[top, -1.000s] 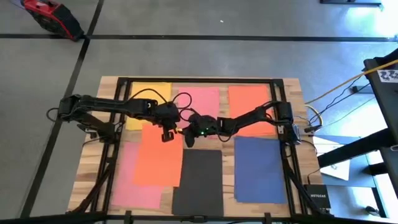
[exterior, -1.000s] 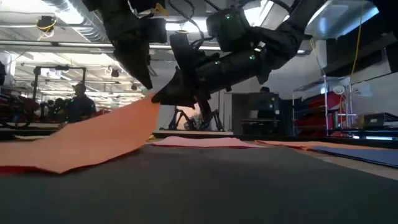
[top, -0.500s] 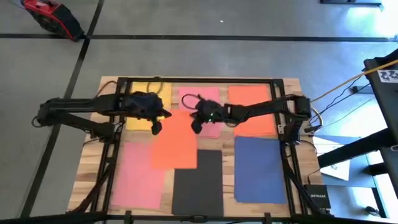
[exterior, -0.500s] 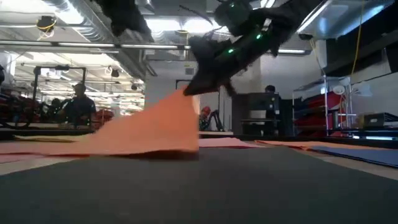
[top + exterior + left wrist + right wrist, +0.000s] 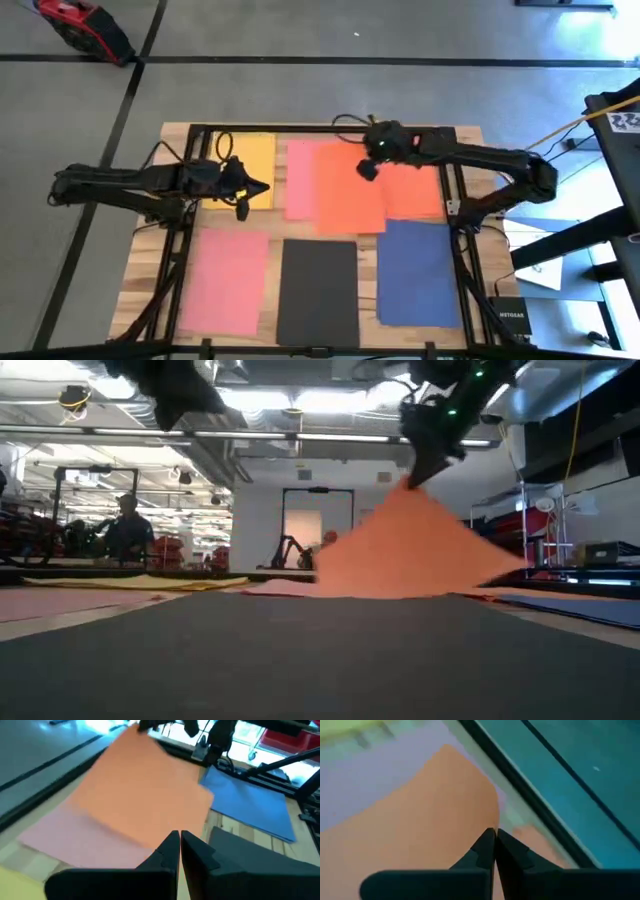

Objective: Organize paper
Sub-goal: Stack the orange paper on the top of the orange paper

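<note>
My right gripper (image 5: 368, 168) is pressed together on the far edge of an orange sheet (image 5: 348, 190), pinching it so that edge rises off the table while the near edge drags on the wood. In my right wrist view the fingertips (image 5: 490, 845) meet on the orange paper with no gap. Under the lifted sheet, just to the left of my gripper, lies a pink sheet (image 5: 298, 178), and a second orange sheet (image 5: 415, 190) lies flat on the other side, partly covered. Nearer the front edge, below my gripper, sit a dark blue sheet (image 5: 418, 272), a black sheet (image 5: 318, 292) and another pink sheet (image 5: 224, 292).

My left gripper (image 5: 243, 196) hangs well off to the left, over the edge of a yellow sheet (image 5: 252, 160); its fingers (image 5: 170, 851) are almost touching and hold nothing.

The surface is a pale wooden tabletop (image 5: 470, 150) boxed by a black metal frame (image 5: 320, 128), with cables trailing off its right side. Around it is grey concrete floor (image 5: 300, 90) crossed by dark lines, and a red machine (image 5: 85, 25) sits in the far left corner. Looking level across the table, I see a bright workshop with ceiling ducts, racks and a person (image 5: 128, 525) standing at the left.

I can read the word NETGEAR on a black box at the near right.
</note>
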